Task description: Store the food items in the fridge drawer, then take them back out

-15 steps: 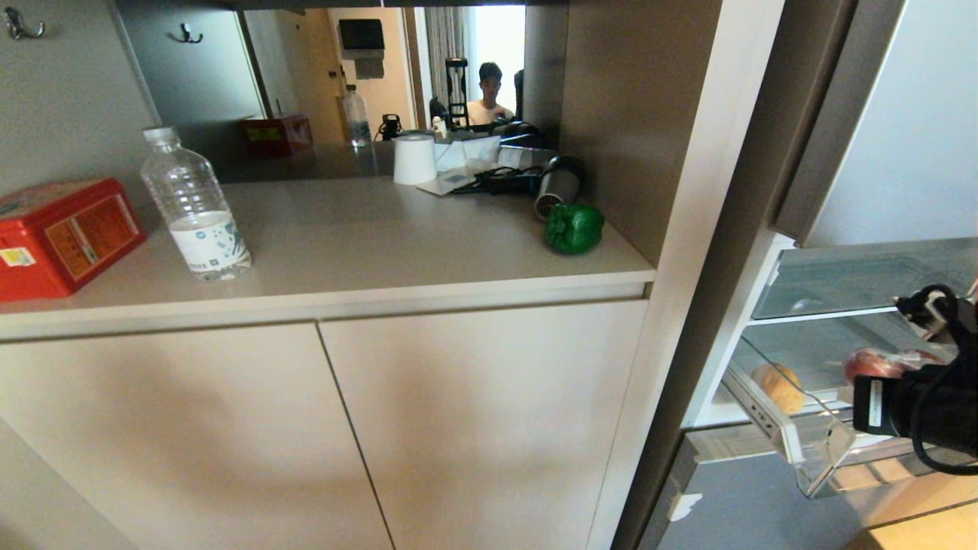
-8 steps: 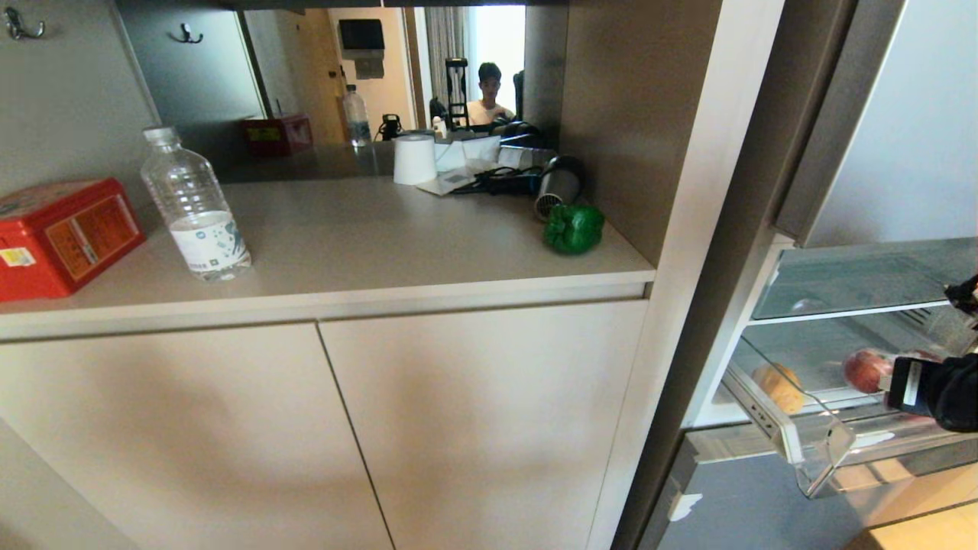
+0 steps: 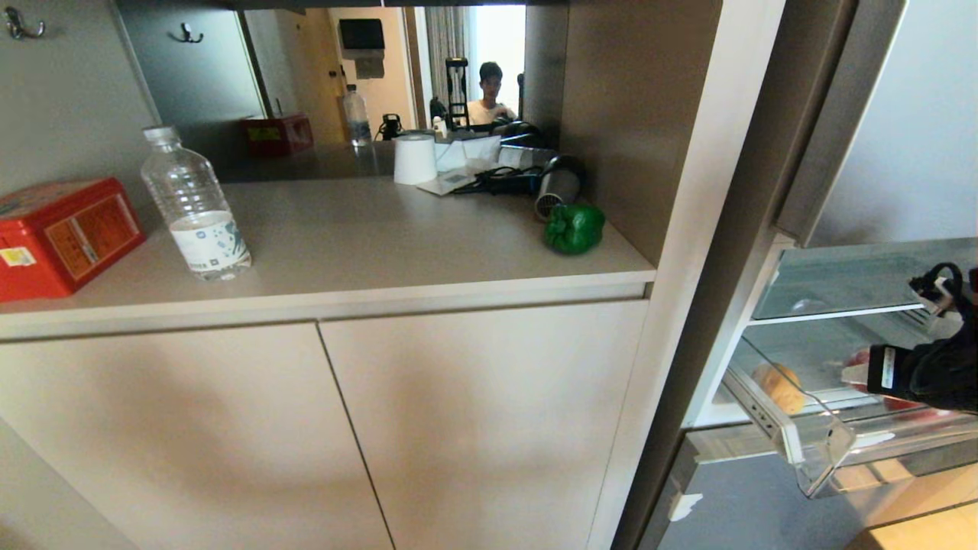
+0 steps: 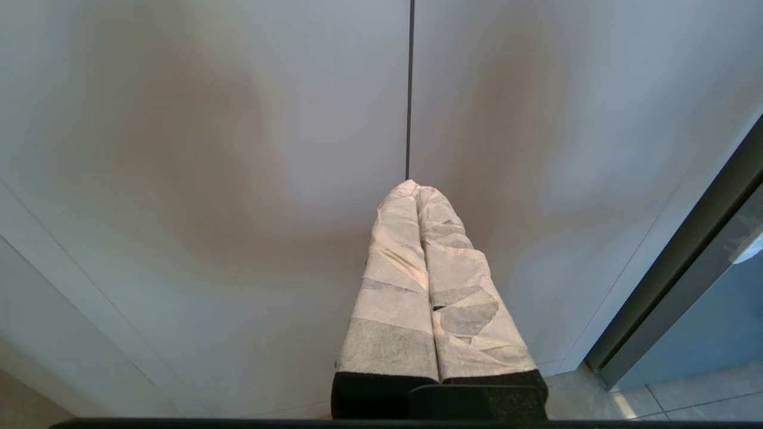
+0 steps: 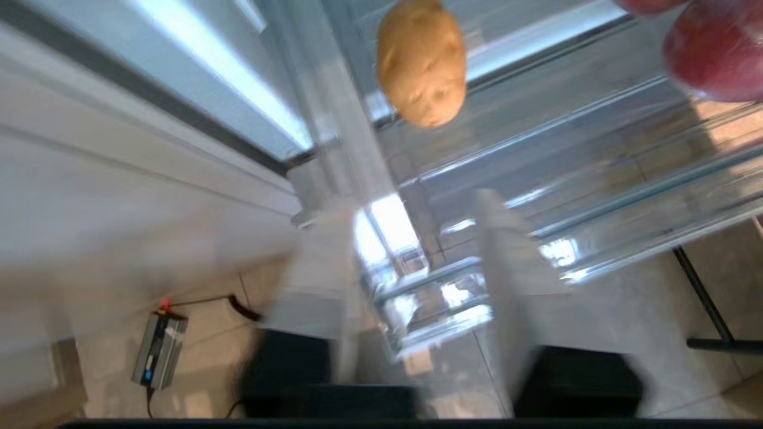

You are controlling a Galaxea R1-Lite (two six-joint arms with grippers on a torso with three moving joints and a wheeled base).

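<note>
A: From the head view, where do things lie?
B: The potato (image 3: 778, 386) sits in the open fridge drawer (image 3: 821, 452); the green bell pepper (image 3: 574, 228) waits on the tabletop (image 3: 367, 252). The right gripper (image 3: 879, 368) hangs over the drawer.

A: Left wrist view?
B: The left gripper (image 4: 415, 186) is parked before the cabinet, fingers (image 4: 390, 280) pressed together.

A: Right wrist view?
B: Fingers (image 5: 515, 262) apart, empty. I'd lift clear of the drawer's rim, then go for the pepper with a wide grip.

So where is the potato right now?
The potato lies inside the clear fridge drawer at the head view's lower right, near its left end, apart from the right gripper.
</note>
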